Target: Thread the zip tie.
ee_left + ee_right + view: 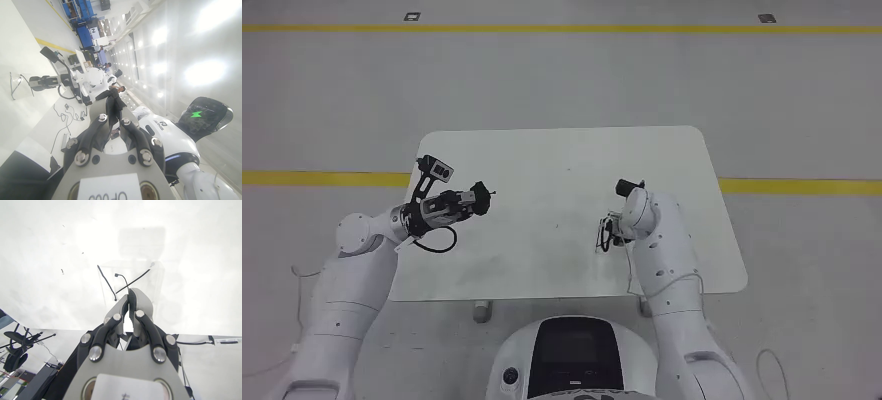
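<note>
Zip tie point(125, 281) is pinched between the pressed-together fingers of the right end effector point(129, 296), just beside a clear box point(159, 281) holding two spare ties point(105, 280). Bare counter point(562, 160) extends beyond. Left end effector point(486, 196), fingers pressed together, hangs over the counter's left side, well apart.

Top cam sits above the arms, looking straight down on the tabletop point(562, 170) from fairly far off. Each wrist cam rides close behind its own gripper. The right one looks past the right gripper point(129, 295) and its pinched zip tie point(125, 280) onto the tabletop. The left one looks past the left gripper point(112, 99) sideways, catching the right gripper beyond it, which the top cam shares.
</note>
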### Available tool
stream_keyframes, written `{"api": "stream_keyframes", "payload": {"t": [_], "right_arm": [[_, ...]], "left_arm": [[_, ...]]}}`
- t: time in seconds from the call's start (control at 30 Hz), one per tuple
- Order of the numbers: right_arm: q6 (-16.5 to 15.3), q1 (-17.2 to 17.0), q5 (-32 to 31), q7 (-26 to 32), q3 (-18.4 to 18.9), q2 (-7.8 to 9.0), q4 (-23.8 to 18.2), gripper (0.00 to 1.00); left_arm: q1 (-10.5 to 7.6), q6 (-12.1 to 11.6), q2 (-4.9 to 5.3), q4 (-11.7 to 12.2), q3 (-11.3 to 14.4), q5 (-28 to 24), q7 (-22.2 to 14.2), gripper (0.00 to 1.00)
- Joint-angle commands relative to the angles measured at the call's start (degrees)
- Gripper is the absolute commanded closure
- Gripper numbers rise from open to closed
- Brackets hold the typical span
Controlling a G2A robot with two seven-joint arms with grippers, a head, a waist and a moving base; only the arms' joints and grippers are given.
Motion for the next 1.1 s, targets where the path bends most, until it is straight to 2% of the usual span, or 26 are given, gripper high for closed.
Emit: {"api": "stream_keyframes", "payload": {"t": [0.0, 0.17, 0.33, 0.77, 1.03, 1.07], "right_arm": [[0.0, -0.4, 0.0, 0.0, 0.2, -0.34, -0.9, 1.0], [0.0, -1.4, 0.0, -1.0, 0.2, -1.19, -2.4, 1.0], [0.0, -1.4, 1.7, -2.8, 0.6, -1.27, -2.6, 1.0], [-0.5, -3.1, 14.6, 1.0, 2.2, -0.32, -8.5, 1.0], [-0.5, -3.2, 14.7, 1.0, 2.3, -0.29, -8.6, 1.0], [-1.6, -3.3, 17.3, 0.0, 2.2, -0.3, -9.9, 1.0]], "left_arm": [[0.0, 0.0, 0.0, 0.0, 0.0, 0.0, 0.0, 1.0], [0.0, 0.0, 0.0, 0.0, 0.0, 0.0, 0.0, 1.0], [0.0, 0.0, 0.0, 0.0, 0.0, 0.0, 0.0, 1.0], [0.0, 0.0, 0.0, 0.0, 0.0, 0.0, 0.0, 1.0], [0.0, 0.0, 0.0, 0.0, 0.0, 0.0, 0.0, 1.0], [0.0, 0.0, 0.0, 0.0, 0.0, 0.0, 0.0, 1.0]]}}
